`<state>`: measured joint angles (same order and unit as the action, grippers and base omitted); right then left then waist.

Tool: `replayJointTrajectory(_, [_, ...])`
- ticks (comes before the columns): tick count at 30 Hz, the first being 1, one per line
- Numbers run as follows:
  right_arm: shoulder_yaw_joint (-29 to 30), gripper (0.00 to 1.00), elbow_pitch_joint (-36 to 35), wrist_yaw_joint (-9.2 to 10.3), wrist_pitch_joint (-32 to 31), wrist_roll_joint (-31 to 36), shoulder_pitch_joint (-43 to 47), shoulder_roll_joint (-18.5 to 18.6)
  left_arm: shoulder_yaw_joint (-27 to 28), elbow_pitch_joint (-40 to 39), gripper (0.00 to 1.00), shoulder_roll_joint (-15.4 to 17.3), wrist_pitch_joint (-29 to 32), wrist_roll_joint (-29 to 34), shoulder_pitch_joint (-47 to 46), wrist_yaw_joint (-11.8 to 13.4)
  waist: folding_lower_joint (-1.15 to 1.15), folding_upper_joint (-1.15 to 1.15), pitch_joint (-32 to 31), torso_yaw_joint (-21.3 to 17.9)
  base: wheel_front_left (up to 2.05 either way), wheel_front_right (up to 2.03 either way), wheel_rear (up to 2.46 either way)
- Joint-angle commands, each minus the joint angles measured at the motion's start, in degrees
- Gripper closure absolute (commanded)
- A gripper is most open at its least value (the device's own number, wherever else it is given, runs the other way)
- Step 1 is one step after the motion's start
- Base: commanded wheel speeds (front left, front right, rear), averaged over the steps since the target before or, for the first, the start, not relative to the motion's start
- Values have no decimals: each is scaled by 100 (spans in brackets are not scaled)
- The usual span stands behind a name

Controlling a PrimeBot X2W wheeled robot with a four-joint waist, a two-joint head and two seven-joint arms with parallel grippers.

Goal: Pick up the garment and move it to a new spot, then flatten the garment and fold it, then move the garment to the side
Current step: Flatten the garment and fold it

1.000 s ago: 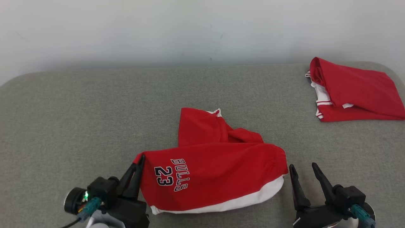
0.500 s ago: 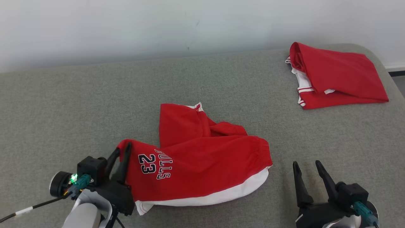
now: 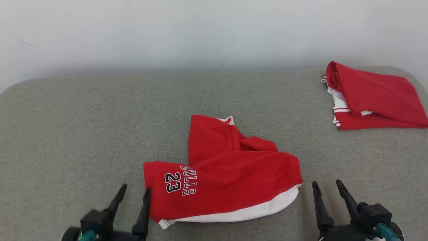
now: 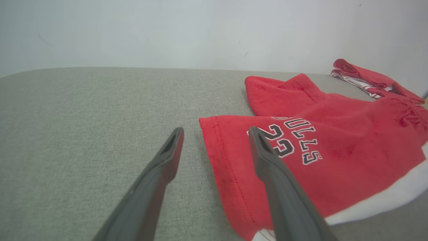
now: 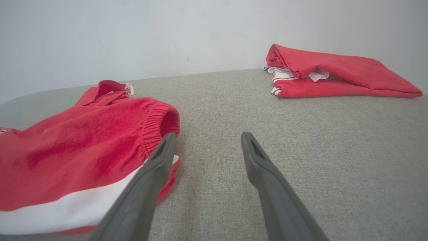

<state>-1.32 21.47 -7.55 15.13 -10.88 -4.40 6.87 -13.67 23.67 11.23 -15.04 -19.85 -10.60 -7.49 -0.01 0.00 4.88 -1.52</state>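
Red shorts (image 3: 227, 180) with a white side panel and "BULLS 23" print lie crumpled on the grey surface, one leg folded up toward the back. My left gripper (image 3: 135, 190) stands open at the shorts' left hem edge, holding nothing. The left wrist view has its fingers (image 4: 267, 157) straddling the hem (image 4: 217, 147), one finger over the print. My right gripper (image 3: 327, 187) is open just right of the elastic waistband (image 5: 157, 124), apart from the cloth. In the right wrist view the shorts (image 5: 67, 150) sit to the left of the fingers.
A second red garment (image 3: 371, 97) with white trim lies folded at the far right, close to the surface's rounded corner; it also appears as a folded garment (image 5: 334, 72) in the right wrist view. A pale wall rises behind the grey padded surface (image 3: 83, 134).
My left gripper has let go of the shorts' left corner, opened and drawn back toward me. The corner now lies flat. The camera swung aside and returned. The right gripper stayed open.
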Motion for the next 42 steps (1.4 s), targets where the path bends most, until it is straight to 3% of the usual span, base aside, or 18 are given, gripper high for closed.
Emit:
replayJointTrajectory(1, [-58,0,-21,16,4,-25,97,44,23,-138,0,-66,-11,88,238,9,1,0,-72,99,0,0,0])
replayJointTrajectory(12, [-645,0,173,16,4,-183,12,477,-493,28,0,-331,-10,-194,932,8,1,0,-69,154,0,0,0])
replayJointTrajectory(33, [-2005,0,1153,16,-36,-605,-1038,1099,-1059,1307,0,-468,-7,-642,2,7,1,0,209,208,0,0,0])
replayJointTrajectory(34, [-2104,0,1203,16,-47,-634,-1112,1124,-1098,1352,16,-473,-5,-674,-37,7,1,0,217,217,0,0,0])
replayJointTrajectory(35, [-2193,0,1255,16,-76,-684,-1165,1145,-1129,1397,55,-476,-5,-685,-78,7,1,0,223,230,0,0,0])
replayJointTrajectory(36, [-2300,0,1313,16,-106,-713,-1224,1179,-1168,1435,66,-478,-4,-707,-116,6,1,0,227,249,0,0,0])
replayJointTrajectory(37, [-2385,9,1355,16,-118,-756,-1303,1212,-1198,1462,87,-479,-4,-741,-137,6,1,0,228,264,0,0,0])
replayJointTrajectory(38, [-2442,50,1400,16,-119,-818,-1367,1243,-1236,1500,100,-480,-4,-765,-162,6,1,0,223,280,0,0,0])
replayJointTrajectory(39, [-2516,80,1451,16,-126,-866,-1417,1271,-1270,1529,100,-474,-5,-800,-189,6,1,0,213,296,0,0,0])
replayJointTrajectory(40, [-2568,100,1494,16,-122,-919,-1444,1291,-1293,1553,100,-463,-4,-824,-217,7,1,0,193,312,0,0,0])
replayJointTrajectory(42, [-2650,100,1563,16,-93,-995,-1475,1330,-1291,1577,100,-453,-5,-889,-214,7,1,0,144,336,0,0,0])
